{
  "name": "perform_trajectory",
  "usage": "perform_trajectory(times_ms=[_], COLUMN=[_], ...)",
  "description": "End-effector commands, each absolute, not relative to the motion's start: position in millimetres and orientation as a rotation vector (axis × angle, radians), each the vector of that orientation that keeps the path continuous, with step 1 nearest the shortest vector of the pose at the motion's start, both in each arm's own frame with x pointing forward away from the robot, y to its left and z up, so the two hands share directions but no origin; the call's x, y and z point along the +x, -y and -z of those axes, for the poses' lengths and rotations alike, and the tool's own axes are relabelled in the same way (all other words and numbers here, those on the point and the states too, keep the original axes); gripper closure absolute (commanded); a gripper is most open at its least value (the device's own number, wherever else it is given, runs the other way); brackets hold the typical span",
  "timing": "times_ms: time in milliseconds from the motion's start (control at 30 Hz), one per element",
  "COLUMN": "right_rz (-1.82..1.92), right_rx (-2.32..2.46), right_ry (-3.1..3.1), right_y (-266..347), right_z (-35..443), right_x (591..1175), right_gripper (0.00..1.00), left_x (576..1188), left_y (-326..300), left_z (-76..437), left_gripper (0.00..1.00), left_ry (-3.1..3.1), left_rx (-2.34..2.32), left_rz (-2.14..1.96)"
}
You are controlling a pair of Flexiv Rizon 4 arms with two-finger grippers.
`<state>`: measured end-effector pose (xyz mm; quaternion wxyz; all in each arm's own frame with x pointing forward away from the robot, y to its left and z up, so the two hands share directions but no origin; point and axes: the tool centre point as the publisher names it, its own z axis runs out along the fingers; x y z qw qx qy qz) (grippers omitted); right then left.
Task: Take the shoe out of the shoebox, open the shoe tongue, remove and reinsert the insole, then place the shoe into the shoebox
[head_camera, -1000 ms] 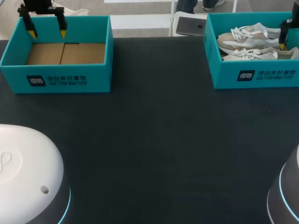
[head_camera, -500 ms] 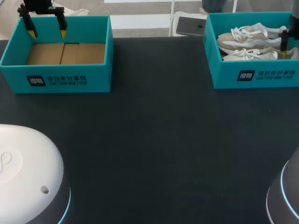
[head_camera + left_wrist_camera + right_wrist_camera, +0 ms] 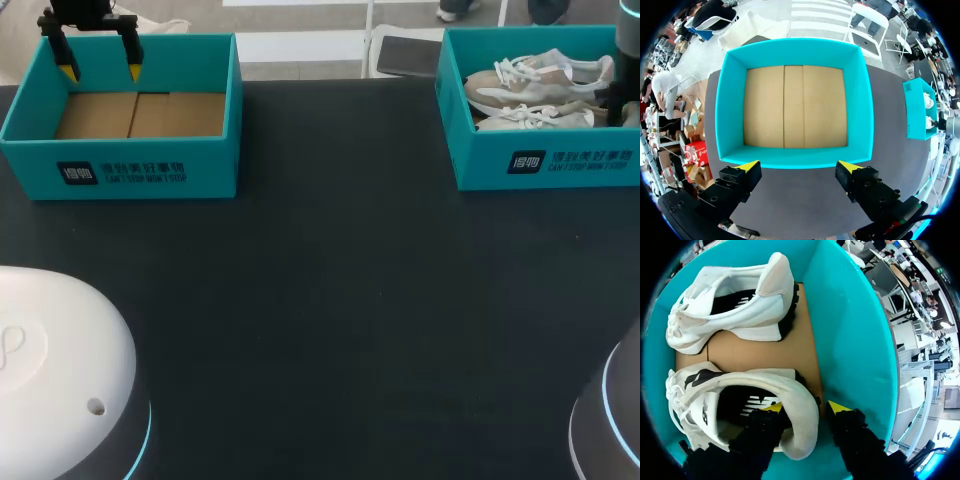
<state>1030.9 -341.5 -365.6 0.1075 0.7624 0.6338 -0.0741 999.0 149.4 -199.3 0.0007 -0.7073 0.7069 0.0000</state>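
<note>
Okay, so you're right at the very start of this one, nothing's actually ticked off yet. Both shoes are lying on their sides in the shoebox [image 3: 850,340] at the far right of the table [image 3: 330,300]. The near shoe [image 3: 725,385] is the one you're going for, and the other shoe [image 3: 730,295] lies just behind it. Your right gripper [image 3: 806,407] is down inside the box, straddling the heel of that near shoe. One finger is inside the opening and the other is behind the heel, next to the box wall. The fingers look apart rather than clamped. I can see a thin dark gap on the outer side, so I'd say you haven't pinched it yet. Your left gripper [image 3: 101,72] hangs over the near part of the empty box [image 3: 140,170] on the other side of the table, with its fingers wide apart and holding nothing. The black insole [image 3: 747,402] sits inside the shoe, and I can't really make out the tongue from here. So pretty much the whole list is ahead of you: close on the heel, lift the shoe out, open the tongue, pull the insole and put it back, then return the shoe to the box.
</note>
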Motion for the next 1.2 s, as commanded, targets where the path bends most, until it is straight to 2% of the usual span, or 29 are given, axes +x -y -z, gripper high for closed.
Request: perform_trajectory(times_ms=[33,67,333,833,1200], right_rz=[0.272,0.271,0.274,0.308,0.310], right_rx=[2.267,2.276,2.263,2.153,2.136], right_ry=[-1.860,-1.855,-1.842,-1.884,-1.938], right_y=[346,346,351,347,310], right_z=[380,381,360,226,143], right_x=[1043,1043,1034,1018,994], right_gripper=[0.97,1.00,1.00,1.00,1.00], left_x=[999,999,999,999,999], left_y=[-150,-150,-150,-150,-150], left_z=[200,200,200,200,200], left_gripper=[0.00,0.00,0.00,0.00,0.00], left_ry=[-2.220,-2.220,-2.220,-2.220,-2.220], left_rx=[-2.221,-2.221,-2.221,-2.221,-2.221], left_rz=[0.000,0.000,0.000,0.000,0.000])
